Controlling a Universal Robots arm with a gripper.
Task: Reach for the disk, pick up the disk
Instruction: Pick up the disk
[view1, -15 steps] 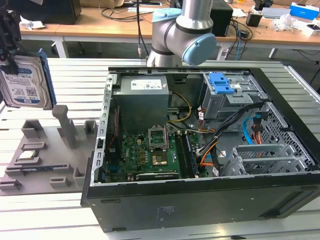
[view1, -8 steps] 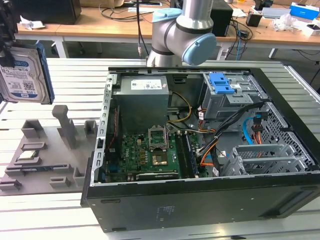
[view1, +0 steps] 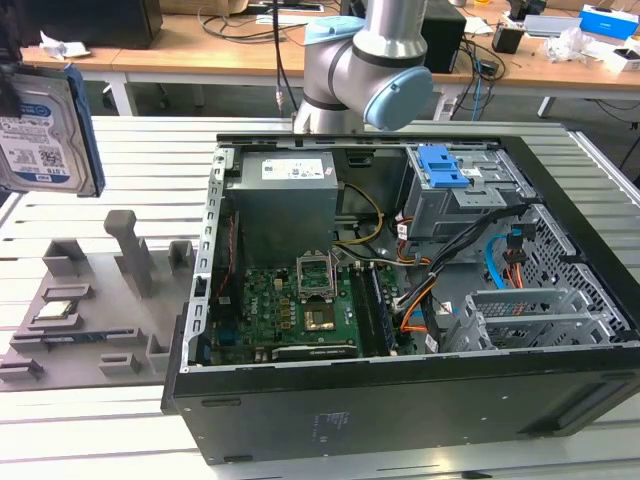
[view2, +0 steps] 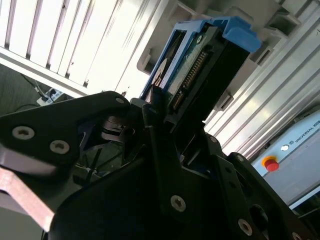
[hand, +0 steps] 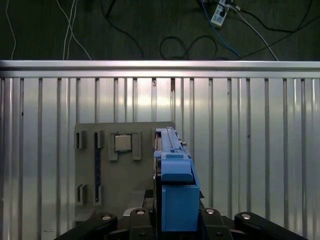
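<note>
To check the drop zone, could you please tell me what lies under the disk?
In the first wrist view, the fixture tray, holding a processor chip, lies on the slatted table below the disk. The disk hides part of it.

My gripper (hand: 177, 222) is clamped on the disk (hand: 176, 190), which stands edge-on between my fingers (view2: 155, 140). Black linkage arms (hand: 100, 220) splay outward to either side of the grip in both wrist views. Exterior view: grey elbow joint (view1: 370, 65), pale-blue caps, bent.
</note>
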